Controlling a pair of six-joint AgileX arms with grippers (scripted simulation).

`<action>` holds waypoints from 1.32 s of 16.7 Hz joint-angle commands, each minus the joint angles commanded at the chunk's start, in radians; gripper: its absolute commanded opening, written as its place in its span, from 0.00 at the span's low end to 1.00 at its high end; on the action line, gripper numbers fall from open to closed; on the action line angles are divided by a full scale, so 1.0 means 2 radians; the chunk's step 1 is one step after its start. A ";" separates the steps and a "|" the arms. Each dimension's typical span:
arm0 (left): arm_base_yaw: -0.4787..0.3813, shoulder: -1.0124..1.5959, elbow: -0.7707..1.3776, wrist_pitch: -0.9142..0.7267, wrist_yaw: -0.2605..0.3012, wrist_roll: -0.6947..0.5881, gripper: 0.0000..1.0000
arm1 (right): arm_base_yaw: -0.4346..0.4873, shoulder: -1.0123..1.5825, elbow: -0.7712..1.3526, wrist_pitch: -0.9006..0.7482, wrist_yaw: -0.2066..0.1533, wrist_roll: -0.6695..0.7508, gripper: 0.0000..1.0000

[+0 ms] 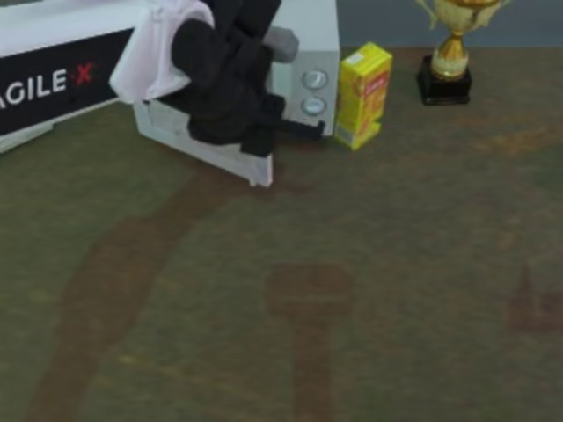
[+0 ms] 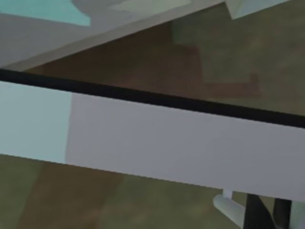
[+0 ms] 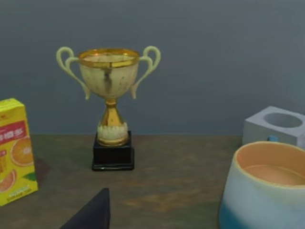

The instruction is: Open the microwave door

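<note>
Up at the far left of the worktop [image 1: 369, 290] sits the microwave [image 1: 312, 35], and its microwave door [image 1: 207, 149] is swung out, angled away from the front with its free edge pointing toward the middle. The left gripper [image 1: 295, 129] hangs right over that door, just before the knob panel; whether its jaws are released or clenched, I can't tell. A yellow carton [image 1: 362, 95] stands just beside the microwave, a gold trophy [image 1: 450, 48] farther right. The right arm isn't seen from above.
</note>
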 joint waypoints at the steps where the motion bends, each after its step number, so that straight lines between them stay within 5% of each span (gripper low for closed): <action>1: 0.002 -0.007 -0.008 0.004 0.005 0.009 0.00 | 0.000 0.000 0.000 0.000 0.000 0.000 1.00; 22: 0.004 -0.013 -0.013 0.008 0.008 0.015 0.00 | 0.000 0.000 0.000 0.000 0.000 0.000 1.00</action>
